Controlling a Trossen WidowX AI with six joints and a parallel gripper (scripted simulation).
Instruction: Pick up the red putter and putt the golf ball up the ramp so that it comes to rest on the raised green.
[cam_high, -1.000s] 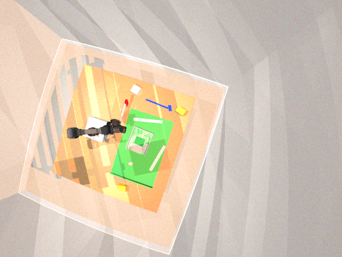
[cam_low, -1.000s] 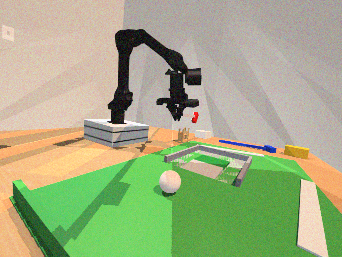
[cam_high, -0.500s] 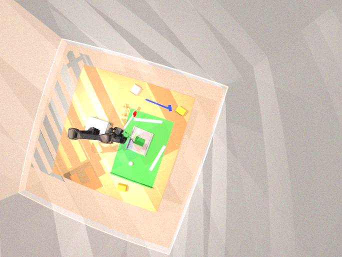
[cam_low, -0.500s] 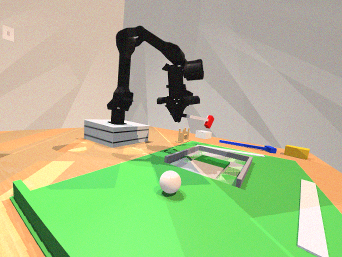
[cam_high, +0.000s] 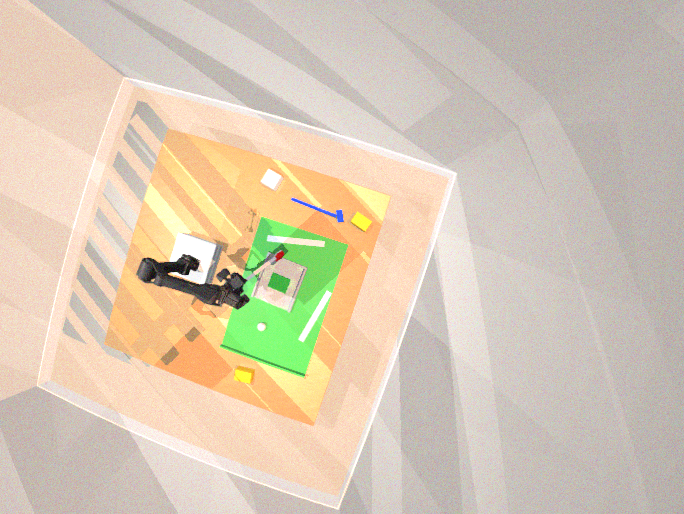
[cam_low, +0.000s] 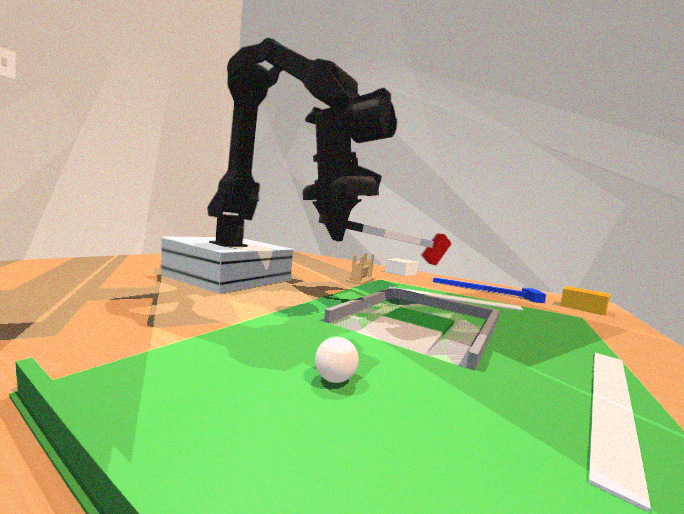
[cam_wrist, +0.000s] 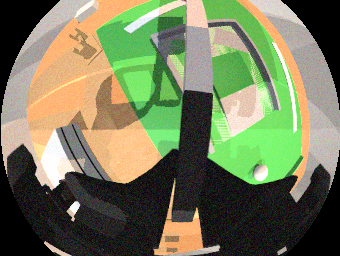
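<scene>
The gripper (cam_high: 238, 282) (cam_low: 338, 229) (cam_wrist: 194, 157) is shut on the black grip of the red putter (cam_high: 279, 255) (cam_low: 436, 248) (cam_wrist: 198, 65) and holds it in the air near the mat's left edge. The pale shaft slopes slightly down to the red head, which hangs above the mat at the far side of the ramp. The head is outside the wrist view. The white golf ball (cam_high: 261, 326) (cam_low: 336, 359) (cam_wrist: 260, 172) rests on the green mat, in front of the pale ramp (cam_low: 403, 337) (cam_wrist: 245, 107). The dark raised green (cam_high: 279, 282) (cam_low: 423, 318) (cam_wrist: 235, 75) has grey walls around it.
Two white strips (cam_high: 314, 316) (cam_high: 295, 242) lie on the mat. A wooden stand (cam_low: 362, 269) (cam_wrist: 85, 48) is off its far left corner. A blue putter (cam_high: 316, 207) (cam_low: 481, 286), a yellow block (cam_high: 361, 221) and a white block (cam_high: 271, 179) lie beyond. Another yellow block (cam_high: 243, 375) is near.
</scene>
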